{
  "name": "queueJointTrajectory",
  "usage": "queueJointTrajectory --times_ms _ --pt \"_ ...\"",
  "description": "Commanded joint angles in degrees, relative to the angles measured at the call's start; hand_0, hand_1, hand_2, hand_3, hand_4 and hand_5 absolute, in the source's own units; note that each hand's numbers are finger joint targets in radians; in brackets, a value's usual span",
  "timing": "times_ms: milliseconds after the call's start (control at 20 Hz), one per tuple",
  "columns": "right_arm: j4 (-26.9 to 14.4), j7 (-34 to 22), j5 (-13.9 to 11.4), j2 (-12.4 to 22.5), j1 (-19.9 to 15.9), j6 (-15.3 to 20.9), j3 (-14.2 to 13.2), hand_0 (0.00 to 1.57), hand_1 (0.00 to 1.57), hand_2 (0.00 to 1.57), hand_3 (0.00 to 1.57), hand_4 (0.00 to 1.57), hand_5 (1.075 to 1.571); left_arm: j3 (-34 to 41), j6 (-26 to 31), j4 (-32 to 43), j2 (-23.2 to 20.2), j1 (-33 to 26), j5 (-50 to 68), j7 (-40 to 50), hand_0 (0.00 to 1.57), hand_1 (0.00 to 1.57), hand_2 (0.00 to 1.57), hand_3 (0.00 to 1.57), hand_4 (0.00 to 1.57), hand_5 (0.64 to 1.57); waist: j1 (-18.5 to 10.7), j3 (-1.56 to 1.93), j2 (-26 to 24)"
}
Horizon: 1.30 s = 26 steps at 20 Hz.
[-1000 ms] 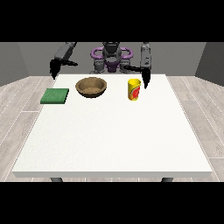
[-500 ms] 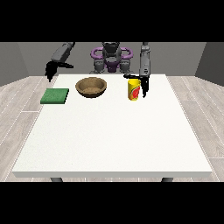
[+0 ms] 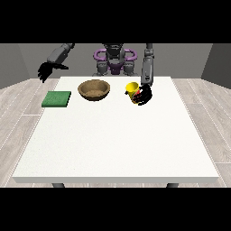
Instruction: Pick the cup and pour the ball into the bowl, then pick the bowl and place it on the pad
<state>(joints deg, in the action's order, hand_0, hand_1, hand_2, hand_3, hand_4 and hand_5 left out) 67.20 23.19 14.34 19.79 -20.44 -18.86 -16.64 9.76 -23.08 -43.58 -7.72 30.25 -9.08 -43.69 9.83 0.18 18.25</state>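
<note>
While the hand at the view's right (image 3: 145, 95) had its fingers around the tilted yellow cup (image 3: 132, 90), pouring into the wooden bowl (image 3: 94, 89) beside it and moving the bowl to the green pad (image 3: 57, 99) remained.

The white table (image 3: 117, 144) carries a green pad (image 3: 57, 99) near its far edge at the view's left and a brown bowl (image 3: 94, 89) just beside it; the near part lies bare.
</note>
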Motion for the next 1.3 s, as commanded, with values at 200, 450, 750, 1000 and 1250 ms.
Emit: queueJointTrajectory --times_ms 200,450,750,1000,1250 --pt "-6.9 0.6 1.8 5.5 1.3 -5.0 -3.7 0.00 0.00 0.00 0.00 0.00 1.555 -3.0 -10.3 3.3 2.6 1.6 -6.2 4.2 1.36 1.36 1.57 1.57 0.91 1.511 -0.1 -0.14 -4.2" --pt "-15.8 0.2 -0.1 5.7 1.7 -2.2 -4.7 0.00 0.00 0.00 0.00 0.00 1.558 -12.8 -11.3 0.1 2.4 4.1 -17.0 19.6 1.37 1.37 1.57 1.57 1.02 1.531 -5.8 0.04 -15.2" --pt "-22.9 2.6 -1.5 6.3 5.8 -1.2 -6.1 0.00 0.00 0.00 0.00 0.00 1.560 -22.3 -11.6 -0.6 4.5 4.7 -29.5 32.7 1.38 1.38 1.57 1.57 1.14 1.567 -12.6 0.00 -21.8" --pt "-23.9 4.2 -2.6 6.8 6.7 -2.2 -5.3 0.00 0.00 0.00 0.00 0.00 1.560 -27.0 -11.7 0.1 6.6 6.3 -38.8 41.5 1.35 1.35 1.57 1.57 1.05 1.569 -11.9 -0.12 -23.1" --pt "-28.9 7.3 -1.4 8.8 5.2 -2.4 -8.0 0.00 0.00 0.00 0.00 0.00 1.554 -27.2 -5.0 -5.3 5.7 10.6 -42.7 47.5 1.35 1.35 1.57 1.57 1.05 1.569 -14.5 -0.11 -21.1"
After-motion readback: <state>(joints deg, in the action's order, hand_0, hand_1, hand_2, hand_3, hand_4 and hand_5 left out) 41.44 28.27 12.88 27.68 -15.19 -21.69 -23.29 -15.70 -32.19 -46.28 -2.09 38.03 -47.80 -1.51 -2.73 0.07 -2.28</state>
